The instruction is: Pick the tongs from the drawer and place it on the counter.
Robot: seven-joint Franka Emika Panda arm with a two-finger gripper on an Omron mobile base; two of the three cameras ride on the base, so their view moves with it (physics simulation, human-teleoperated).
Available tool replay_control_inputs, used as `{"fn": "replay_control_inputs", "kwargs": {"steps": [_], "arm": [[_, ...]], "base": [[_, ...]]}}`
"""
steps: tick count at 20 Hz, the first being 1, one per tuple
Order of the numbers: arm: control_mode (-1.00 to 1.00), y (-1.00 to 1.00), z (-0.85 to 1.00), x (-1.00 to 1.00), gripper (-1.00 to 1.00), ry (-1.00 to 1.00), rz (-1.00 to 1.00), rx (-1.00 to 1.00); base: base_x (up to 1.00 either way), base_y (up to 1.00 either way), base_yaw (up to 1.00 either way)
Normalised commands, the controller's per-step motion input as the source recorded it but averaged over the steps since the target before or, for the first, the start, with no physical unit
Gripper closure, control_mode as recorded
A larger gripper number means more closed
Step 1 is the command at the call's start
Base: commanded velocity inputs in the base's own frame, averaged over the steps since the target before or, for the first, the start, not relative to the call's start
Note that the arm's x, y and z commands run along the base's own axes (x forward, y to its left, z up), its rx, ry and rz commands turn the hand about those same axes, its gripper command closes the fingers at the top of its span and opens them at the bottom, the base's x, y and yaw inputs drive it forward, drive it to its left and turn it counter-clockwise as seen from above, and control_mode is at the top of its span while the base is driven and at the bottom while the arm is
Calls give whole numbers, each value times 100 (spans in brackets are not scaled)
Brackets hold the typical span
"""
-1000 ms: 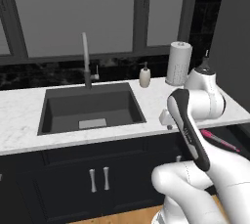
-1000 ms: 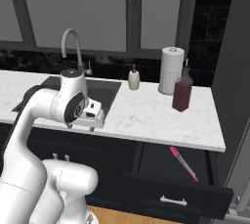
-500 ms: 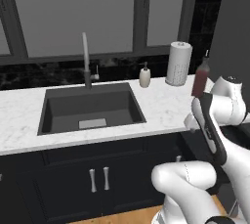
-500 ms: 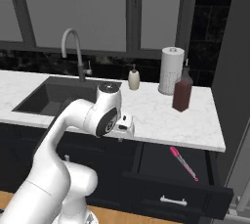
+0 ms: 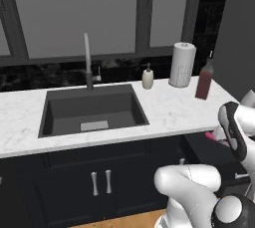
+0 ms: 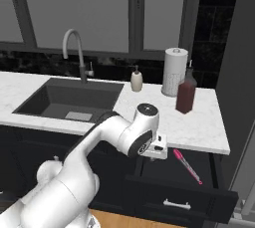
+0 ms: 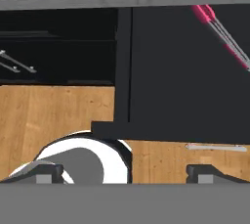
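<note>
Claw (image 6: 155,148) now swung over drawer (image 6: 199,192), spread, left of tongs (image 6: 187,166).

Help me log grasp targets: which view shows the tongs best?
The right base view: the tongs lie whole in the open drawer. The hand view cuts them off at its edge; the left base view gives just a pink end beside the arm.

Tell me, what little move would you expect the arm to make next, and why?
Probably a short shift sideways and down toward the tongs. They lie untouched in the open drawer, and in the hand view they sit off in the upper right corner, not between the pincer tips. The pincer hangs near the drawer's left end, under the counter edge, with nothing in it.
</note>
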Motion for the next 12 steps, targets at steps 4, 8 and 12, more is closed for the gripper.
{"fn": "replay_control_inputs", "kwargs": {"steps": [4, 8, 12], "arm": [[-100, -94, -23, 14, -100, 3, 0, 0], [-100, -79, -25, 26, -100, 1, 0, 0], [-100, -46, -34, 25, -100, 2, 0, 0]], "base": [[0, 0, 0], [0, 0, 0], [0, 0, 0]]}}
